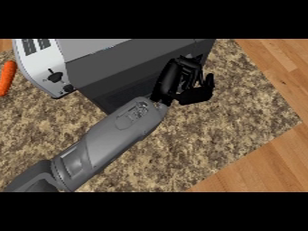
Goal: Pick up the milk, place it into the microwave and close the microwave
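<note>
The microwave (116, 58) stands at the top of the head view, with its white control panel (49, 67) at the left and a broad dark grey face (129, 72) to the right of it. My left hand (183, 83) is up against the right part of that dark face, its fingers curled and nothing visible in them. Its grey forearm (109, 140) comes in from the lower left. No milk shows anywhere. The microwave's inside is not visible. My right hand is out of view.
An orange carrot (7, 78) lies on the speckled counter (203, 135) left of the microwave. The counter ends in a corner at the right, with wooden floor (276, 167) beyond it.
</note>
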`<state>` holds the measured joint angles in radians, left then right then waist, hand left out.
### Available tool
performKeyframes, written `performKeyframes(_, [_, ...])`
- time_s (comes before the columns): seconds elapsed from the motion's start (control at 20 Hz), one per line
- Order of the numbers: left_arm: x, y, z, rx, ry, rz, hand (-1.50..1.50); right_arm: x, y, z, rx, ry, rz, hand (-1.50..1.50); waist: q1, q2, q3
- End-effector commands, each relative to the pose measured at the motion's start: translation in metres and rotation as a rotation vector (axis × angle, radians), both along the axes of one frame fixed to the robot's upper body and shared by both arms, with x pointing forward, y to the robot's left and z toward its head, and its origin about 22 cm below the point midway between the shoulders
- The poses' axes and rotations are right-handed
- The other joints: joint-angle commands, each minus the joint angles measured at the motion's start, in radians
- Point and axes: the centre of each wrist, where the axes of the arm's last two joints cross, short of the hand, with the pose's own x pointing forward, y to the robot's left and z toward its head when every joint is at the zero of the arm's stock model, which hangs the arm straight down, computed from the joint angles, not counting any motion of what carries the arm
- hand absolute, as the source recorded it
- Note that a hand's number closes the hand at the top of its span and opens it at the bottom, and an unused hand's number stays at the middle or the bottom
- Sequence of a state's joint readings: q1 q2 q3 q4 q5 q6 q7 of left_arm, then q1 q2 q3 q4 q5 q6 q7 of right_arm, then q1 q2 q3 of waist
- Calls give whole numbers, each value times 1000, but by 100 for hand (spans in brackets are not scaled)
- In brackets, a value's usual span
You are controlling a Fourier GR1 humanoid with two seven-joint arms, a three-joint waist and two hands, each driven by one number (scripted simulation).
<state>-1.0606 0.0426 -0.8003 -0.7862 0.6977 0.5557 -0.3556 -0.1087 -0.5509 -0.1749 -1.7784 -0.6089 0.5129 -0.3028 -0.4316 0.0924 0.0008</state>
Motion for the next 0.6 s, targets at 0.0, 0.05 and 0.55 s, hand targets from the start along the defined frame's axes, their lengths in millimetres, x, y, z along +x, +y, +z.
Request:
performKeyframes(0.0, [4, -19, 15, 6, -11, -23, 150, 1, -7, 9, -26, -6, -11, -150, -26, 11, 3])
performKeyframes(0.05, [2, -20, 16, 10, -16, -26, 150, 3, -6, 10, -12, -6, -10, -150, -21, 13, 3])
performKeyframes(0.55, [0, -21, 15, -9, -18, -9, 150, 7, -11, 22, -4, -7, 11, -150, -25, 17, 2])
